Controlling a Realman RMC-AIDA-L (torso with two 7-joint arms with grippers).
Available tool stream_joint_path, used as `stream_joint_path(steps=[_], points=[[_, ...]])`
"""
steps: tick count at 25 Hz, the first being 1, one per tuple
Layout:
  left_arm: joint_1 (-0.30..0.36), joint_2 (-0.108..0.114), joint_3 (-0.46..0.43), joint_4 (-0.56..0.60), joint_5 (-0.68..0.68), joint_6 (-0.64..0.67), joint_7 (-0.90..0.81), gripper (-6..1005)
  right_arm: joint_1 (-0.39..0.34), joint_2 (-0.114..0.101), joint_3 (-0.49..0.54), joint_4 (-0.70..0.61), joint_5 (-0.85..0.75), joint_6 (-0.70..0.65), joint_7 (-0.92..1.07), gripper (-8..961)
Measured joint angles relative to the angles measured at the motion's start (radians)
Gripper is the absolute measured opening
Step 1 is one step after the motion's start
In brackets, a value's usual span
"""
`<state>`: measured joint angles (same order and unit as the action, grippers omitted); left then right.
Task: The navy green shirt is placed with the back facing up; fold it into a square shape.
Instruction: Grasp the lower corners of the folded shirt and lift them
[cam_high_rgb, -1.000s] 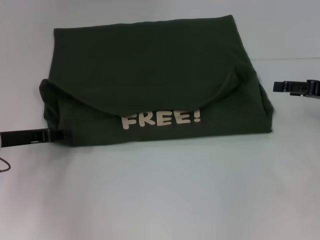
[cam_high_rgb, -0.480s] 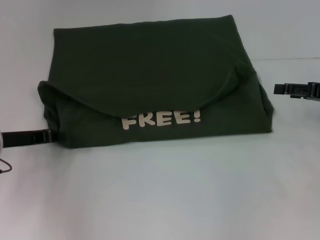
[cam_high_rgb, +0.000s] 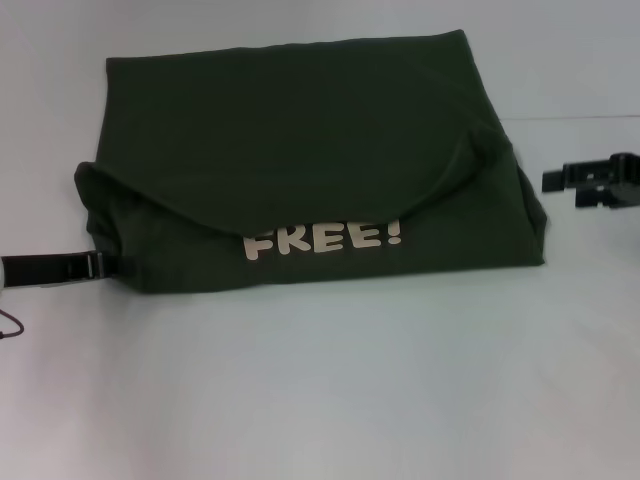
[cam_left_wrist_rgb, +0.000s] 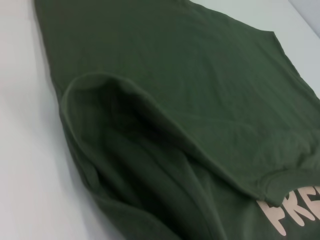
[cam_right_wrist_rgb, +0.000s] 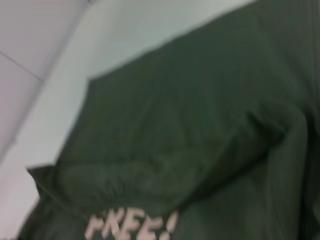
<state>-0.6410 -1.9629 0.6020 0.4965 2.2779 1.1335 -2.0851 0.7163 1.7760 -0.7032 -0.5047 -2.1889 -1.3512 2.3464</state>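
step: folding still under way | navy green shirt (cam_high_rgb: 300, 160) partly folded on table (cam_high_rgb: 320, 390), "FREE!" lettering (cam_high_rgb: 322, 238) showing | left gripper (cam_high_rgb: 95, 266) beside shirt's edge, right gripper (cam_high_rgb: 585, 183) apart, fingers unclear | next: right gripper grips shirt's near right corner

The navy green shirt (cam_high_rgb: 300, 140) is showing a soft, matt cotton-like cloth, with gentle creases near its folded flap. The cream "FREE!" lettering (cam_high_rgb: 322, 238) is looking smooth and flat, like a print. The worktop (cam_high_rgb: 330, 390) is appearing smooth, pale and matt. Both the left gripper (cam_high_rgb: 95, 265) and the right gripper (cam_high_rgb: 552, 180) are looking like black, hard material with a slight shine.
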Motion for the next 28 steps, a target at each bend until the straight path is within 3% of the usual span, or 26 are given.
stream_joint_path(steps=[2, 5, 20, 28], points=[[-0.003, 0.001, 0.0, 0.0, 0.0, 0.002, -0.003, 15, 0.025, -0.01, -0.031, 0.0, -0.056, -0.009, 0.059, 841], [-0.007, 0.002, 0.001, 0.001, 0.0, 0.002, -0.004, 15, 0.052, -0.007, -0.042, 0.0, -0.131, -0.001, 0.099, 839], [-0.017, 0.004, 0.001, -0.003, 0.0, 0.003, -0.006, 14, 0.072, 0.078, -0.104, 0.013, -0.214, 0.19, 0.092, 839], [-0.017, 0.004, 0.0, -0.006, 0.0, 0.003, -0.006, 14, 0.073, 0.109, -0.142, 0.039, -0.215, 0.268, 0.076, 838]])
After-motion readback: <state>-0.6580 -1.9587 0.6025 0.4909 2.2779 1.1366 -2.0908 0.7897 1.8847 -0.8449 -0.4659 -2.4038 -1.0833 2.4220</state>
